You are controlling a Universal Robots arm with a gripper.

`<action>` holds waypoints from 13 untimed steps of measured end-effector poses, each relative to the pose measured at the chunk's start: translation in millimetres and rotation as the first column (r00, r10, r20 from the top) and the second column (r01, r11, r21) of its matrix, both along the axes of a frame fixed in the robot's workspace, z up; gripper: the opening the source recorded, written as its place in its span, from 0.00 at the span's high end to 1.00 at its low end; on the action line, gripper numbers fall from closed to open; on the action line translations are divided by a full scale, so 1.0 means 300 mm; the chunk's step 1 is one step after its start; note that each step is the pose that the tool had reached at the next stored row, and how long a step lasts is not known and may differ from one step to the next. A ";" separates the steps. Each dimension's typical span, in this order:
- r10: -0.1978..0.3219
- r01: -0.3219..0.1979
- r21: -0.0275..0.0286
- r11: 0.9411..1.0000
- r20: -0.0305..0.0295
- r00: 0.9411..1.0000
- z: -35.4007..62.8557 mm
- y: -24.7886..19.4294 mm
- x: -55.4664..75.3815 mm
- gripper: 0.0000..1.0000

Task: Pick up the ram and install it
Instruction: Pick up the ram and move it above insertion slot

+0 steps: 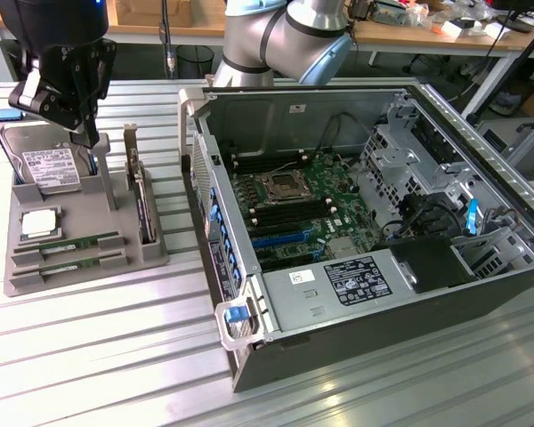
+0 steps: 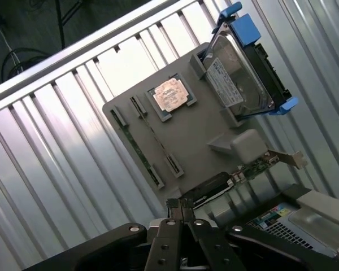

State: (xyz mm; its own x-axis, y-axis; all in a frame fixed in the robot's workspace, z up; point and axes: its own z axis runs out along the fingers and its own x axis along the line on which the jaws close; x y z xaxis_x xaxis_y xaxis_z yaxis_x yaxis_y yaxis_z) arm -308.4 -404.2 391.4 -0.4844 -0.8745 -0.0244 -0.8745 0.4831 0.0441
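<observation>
At the exterior view's upper left, the black gripper (image 1: 84,133) hangs over the far part of a grey parts tray (image 1: 151,253) that sits on the ribbed metal table (image 1: 116,356). It is close to the hard drive (image 1: 49,165) propped at the tray's back. In the wrist view its two fingers (image 2: 172,217) are pressed together with nothing between them. The ram (image 1: 67,243) stands on its long edge in a slot near the tray's front edge, toward the lower left of the exterior view. It is just in front of the square silver processor chip (image 1: 37,222) and well clear of the gripper. A second ram stick (image 1: 69,263) lies parallel just beside it, one slot nearer the tray's front edge (the two look alike). An expansion card (image 1: 142,205) stands upright on edge along the tray's side towards the exterior view's right. Further to that side, filling the centre and right of the exterior view, the computer case (image 1: 507,258) lies open with its green motherboard (image 1: 334,200) exposed. The grey robot arm (image 1: 285,36) reaches in from the top centre of the exterior view.
</observation>
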 end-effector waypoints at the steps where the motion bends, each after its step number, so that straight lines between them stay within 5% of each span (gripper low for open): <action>1: 0.015 -0.015 0.000 1.000 0.000 1.000 0.000 0.000 0.000 0.89; 13: 0.150 -0.150 0.000 0.989 0.000 0.989 0.000 0.000 0.000 0.89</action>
